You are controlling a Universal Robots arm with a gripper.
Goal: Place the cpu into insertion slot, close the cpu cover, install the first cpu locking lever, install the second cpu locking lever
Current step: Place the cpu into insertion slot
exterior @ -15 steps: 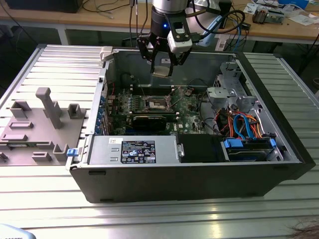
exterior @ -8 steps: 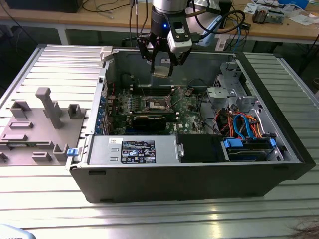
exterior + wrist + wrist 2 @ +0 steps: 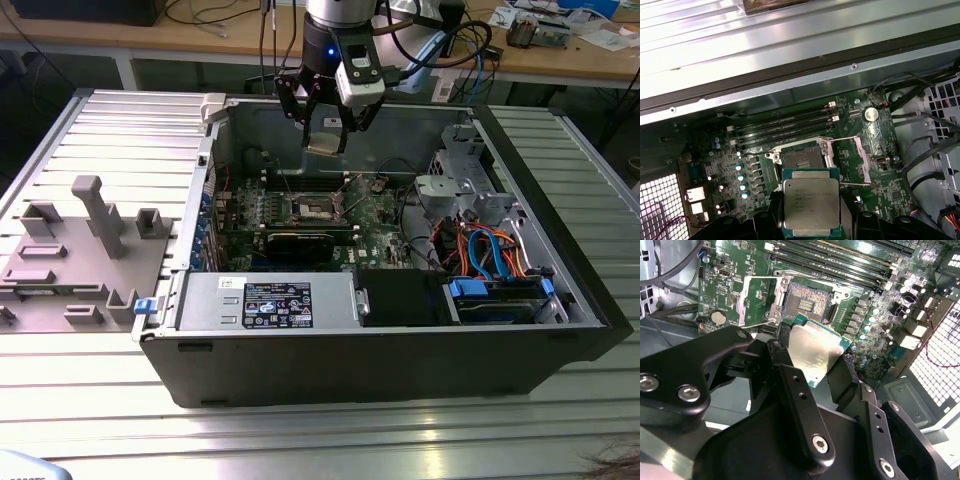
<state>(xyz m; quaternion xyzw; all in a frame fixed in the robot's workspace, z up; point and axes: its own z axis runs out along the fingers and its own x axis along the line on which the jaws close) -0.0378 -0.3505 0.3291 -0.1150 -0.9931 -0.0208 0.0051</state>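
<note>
One claw (image 3: 327,138) is clamped on the cpu (image 3: 810,203), holding it above the open computer case (image 3: 400,352). Below, the insertion slot (image 3: 801,159) lies bare, its cpu cover (image 3: 860,156) folded open alongside.

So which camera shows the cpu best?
The first wrist view: the cpu turns nearly its whole silver top to the camera. In the second wrist view the cpu is tilted, and its lower part hides behind the fingers. In the exterior view it is a small sliver held in the gripper.
</note>
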